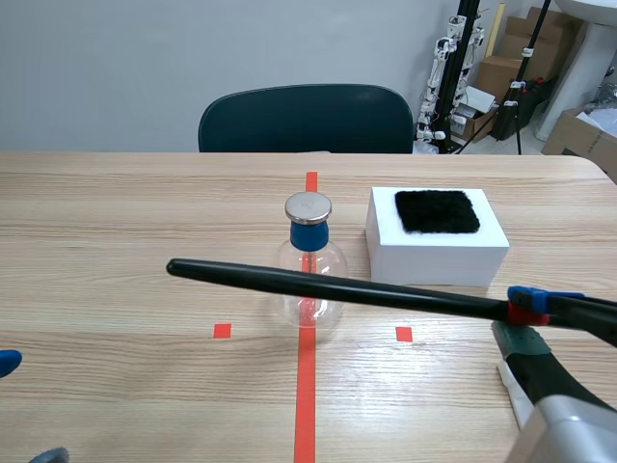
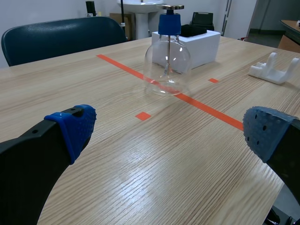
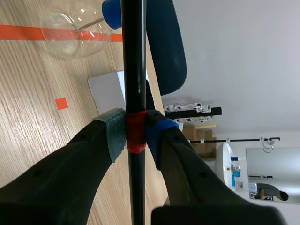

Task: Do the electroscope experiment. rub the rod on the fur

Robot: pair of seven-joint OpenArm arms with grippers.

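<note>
Over the bench (image 1: 116,241), right gripper (image 3: 136,133) jaws pinching the rod (image 1: 337,287) and left gripper (image 2: 171,130) jaws spread, the rod's free end probably needs lowering onto the fur (image 1: 437,210) for firm strokes.

Bright, even room light leaves soft shadows on the table (image 1: 116,289) and small glints on the glass flask (image 1: 310,282).
</note>
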